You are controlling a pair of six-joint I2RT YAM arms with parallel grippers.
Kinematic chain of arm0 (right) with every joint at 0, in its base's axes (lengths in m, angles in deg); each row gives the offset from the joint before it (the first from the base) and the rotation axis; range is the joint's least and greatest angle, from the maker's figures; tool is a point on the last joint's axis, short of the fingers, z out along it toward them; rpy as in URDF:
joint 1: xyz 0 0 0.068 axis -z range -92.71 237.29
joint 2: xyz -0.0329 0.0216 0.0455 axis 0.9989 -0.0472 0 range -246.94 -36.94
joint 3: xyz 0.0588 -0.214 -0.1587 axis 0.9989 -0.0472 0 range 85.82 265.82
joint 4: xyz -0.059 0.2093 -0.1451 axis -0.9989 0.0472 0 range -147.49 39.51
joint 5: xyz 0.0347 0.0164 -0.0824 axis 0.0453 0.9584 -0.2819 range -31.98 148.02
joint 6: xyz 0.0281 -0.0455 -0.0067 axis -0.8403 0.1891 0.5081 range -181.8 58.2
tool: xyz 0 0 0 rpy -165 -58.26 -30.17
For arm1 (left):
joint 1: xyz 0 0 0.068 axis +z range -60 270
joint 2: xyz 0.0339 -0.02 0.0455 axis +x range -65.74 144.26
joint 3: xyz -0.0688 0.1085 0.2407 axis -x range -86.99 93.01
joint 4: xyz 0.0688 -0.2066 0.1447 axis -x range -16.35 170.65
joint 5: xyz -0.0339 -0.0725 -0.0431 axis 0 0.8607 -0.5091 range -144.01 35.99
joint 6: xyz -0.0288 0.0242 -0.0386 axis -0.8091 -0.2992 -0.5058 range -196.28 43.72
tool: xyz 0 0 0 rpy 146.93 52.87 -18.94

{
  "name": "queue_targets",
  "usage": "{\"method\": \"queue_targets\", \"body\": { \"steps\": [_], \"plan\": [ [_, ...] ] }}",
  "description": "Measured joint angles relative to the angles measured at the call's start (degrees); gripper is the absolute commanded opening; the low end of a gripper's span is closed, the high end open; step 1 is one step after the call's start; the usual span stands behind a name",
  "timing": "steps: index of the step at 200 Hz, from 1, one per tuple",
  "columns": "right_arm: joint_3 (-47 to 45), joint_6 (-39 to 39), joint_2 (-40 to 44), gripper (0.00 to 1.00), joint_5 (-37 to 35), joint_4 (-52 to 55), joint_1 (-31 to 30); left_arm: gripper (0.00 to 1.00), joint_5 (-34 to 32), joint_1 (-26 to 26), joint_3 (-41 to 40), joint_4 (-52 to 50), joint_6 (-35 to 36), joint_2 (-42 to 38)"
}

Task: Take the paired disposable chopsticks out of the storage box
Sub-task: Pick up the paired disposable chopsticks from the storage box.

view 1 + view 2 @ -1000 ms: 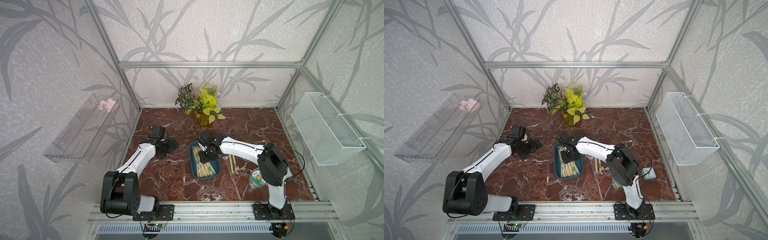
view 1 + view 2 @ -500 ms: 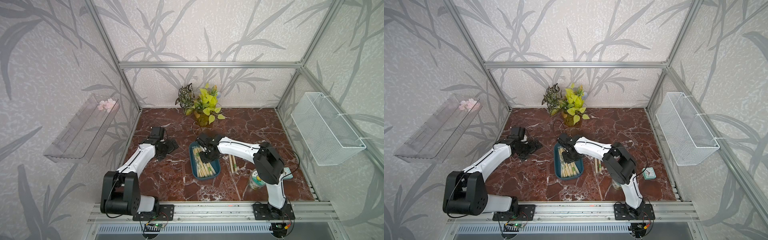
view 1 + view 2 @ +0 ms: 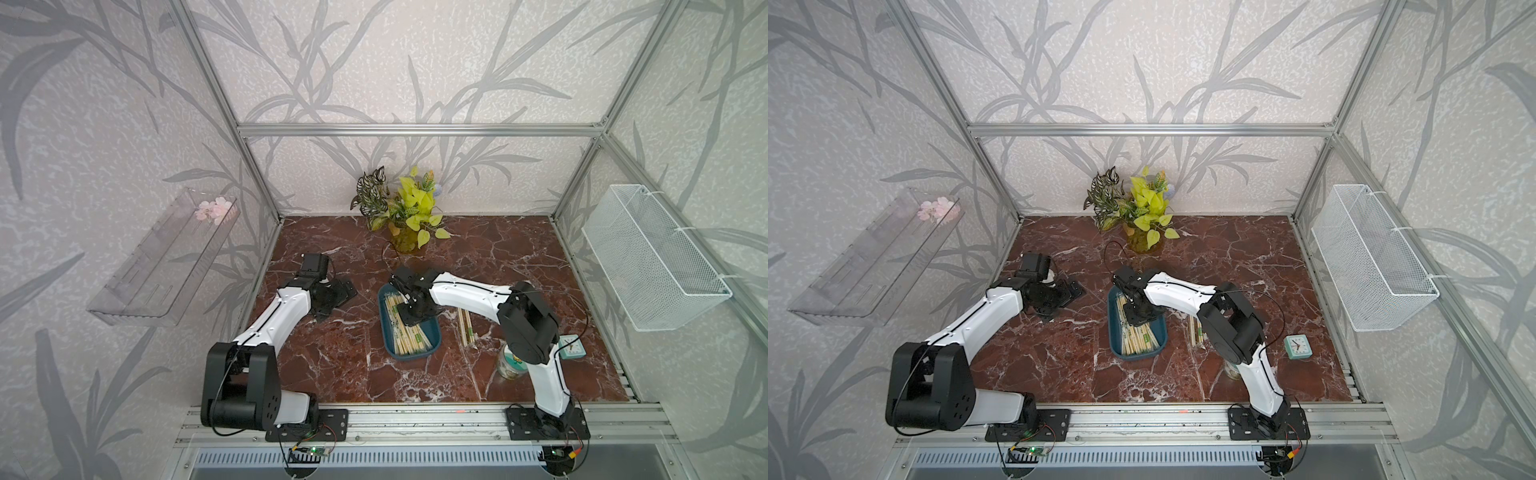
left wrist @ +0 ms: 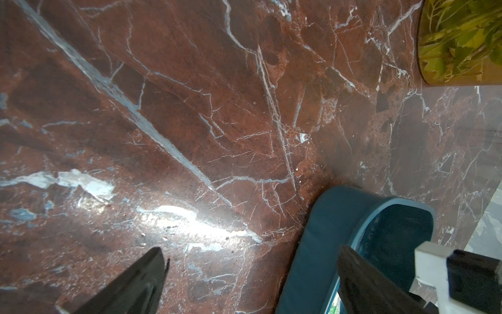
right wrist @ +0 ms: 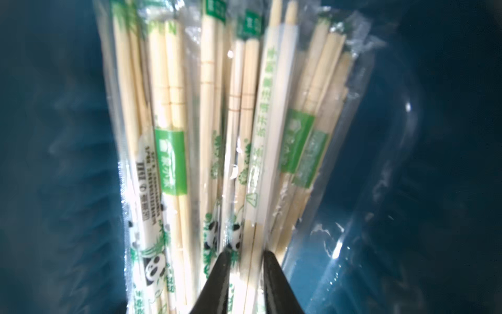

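Chopsticks (image 5: 206, 108): thin pale bamboo pairs, crinkly clear sleeves | right pincer (image 5: 245, 254): narrow, seemingly nipping one pair between tips | glossy teal storage box (image 5: 54, 136) around it | left pincer (image 4: 252, 248): wide

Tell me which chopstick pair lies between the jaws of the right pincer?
The pair in the white sleeve with green writing along it, lying topmost; the others wear clear sleeves with green blocks.

Teal-blue storage box (image 3: 432, 334), pale bamboo paired disposable chopsticks (image 5: 168, 108) in clear sleeves, green labels, black-white pandas; red-brown white-veined marble table (image 3: 332, 365); white mesh basket (image 3: 652, 257) at 3 o'clock
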State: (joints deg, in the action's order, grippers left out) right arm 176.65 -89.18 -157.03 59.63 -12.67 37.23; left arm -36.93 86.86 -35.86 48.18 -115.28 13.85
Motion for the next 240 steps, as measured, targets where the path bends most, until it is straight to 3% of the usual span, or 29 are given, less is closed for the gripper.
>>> {"method": "queue_targets", "body": {
  "steps": [92, 161, 240],
  "plan": [
    [0.35, 0.22, -0.02, 0.09, 0.42, 0.24, 0.09, 0.99, 0.17, 0.22, -0.02, 0.02, 0.0, 0.0],
    [0.33, -1.2, 3.34, 0.06, 1.95, 0.79, 1.38, 0.99, 0.61, 0.22, -0.02, 0.07, 0.0, 0.0],
    [-7.26, -5.84, 12.48, 0.06, 13.64, -8.68, 7.34, 0.99, 1.33, 0.22, -0.02, 0.15, 0.0, 0.0]
  ]
}}
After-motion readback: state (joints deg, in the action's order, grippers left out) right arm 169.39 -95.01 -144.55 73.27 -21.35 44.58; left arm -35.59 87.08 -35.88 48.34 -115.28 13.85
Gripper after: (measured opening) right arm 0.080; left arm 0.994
